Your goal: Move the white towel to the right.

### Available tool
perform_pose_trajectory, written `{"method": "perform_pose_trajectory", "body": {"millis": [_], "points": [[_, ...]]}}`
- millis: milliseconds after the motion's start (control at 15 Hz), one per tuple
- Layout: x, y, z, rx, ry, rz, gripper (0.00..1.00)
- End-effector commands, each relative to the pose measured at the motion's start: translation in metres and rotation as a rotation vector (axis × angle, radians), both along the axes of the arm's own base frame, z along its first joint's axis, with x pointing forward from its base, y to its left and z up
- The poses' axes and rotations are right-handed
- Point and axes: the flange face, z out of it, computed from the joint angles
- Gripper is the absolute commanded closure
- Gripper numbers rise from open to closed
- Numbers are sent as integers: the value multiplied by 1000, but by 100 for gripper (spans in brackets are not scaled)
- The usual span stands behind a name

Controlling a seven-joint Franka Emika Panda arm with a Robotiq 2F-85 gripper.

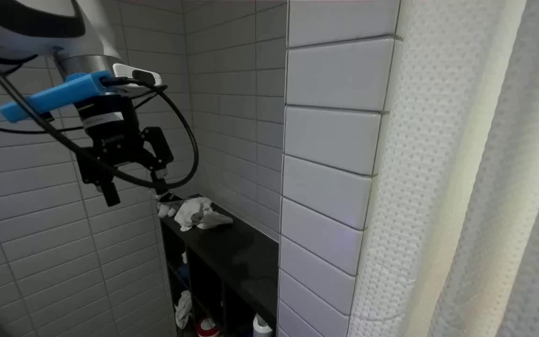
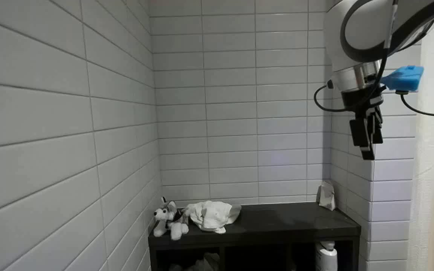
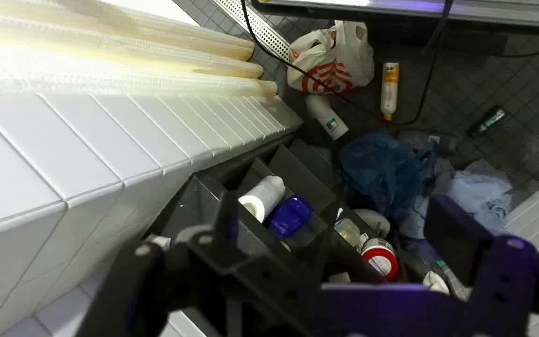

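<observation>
My claw [image 1: 134,191] hangs left of the middle in an exterior view, its two fingers [image 1: 110,194] spread wide. The wrist view agrees: one dark, blurred finger stands left of centre, its partner toward the right edge, with a broad gap between. My arm [image 2: 335,52] reaches in from the upper right of the frame in an exterior view, and there my claw hangs higher in the frame than the shelf [image 2: 281,222], tips pointing down.

The towel [image 2: 212,215], white and crumpled, lies on the shelf's top, low in that frame at about the middle, well apart from me. Just beside it on the left sits a toy dog [image 2: 170,220]; whether the two touch I cannot tell. A packet [image 2: 327,195] stands at the right end, near the wall [image 2: 232,113]. Under the top, a cloth [image 2: 204,262] lies in the left compartment and a bottle [image 2: 328,259] stands in the right one.

A curtain [image 1: 461,187] fills the right of the frame in an exterior view. Past my fingers, the wrist view shows a blue container [image 3: 290,217] beside the bottle near the middle, a red tub [image 3: 381,260] lower right of them, a blue heap [image 3: 379,164] right of centre, and a carrier bag [image 3: 330,61] at the top.
</observation>
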Motion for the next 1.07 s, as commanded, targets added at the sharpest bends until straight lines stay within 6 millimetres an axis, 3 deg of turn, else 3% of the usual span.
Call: {"method": "perform_pose_trajectory", "body": {"millis": [0,600,800,1000], "points": [[0,0,0,0,1,0,0],[0,0,0,0,1,0,0],[1,14,-3,11,-18,29,0],[3,44,-8,44,-32,122,0]]}}
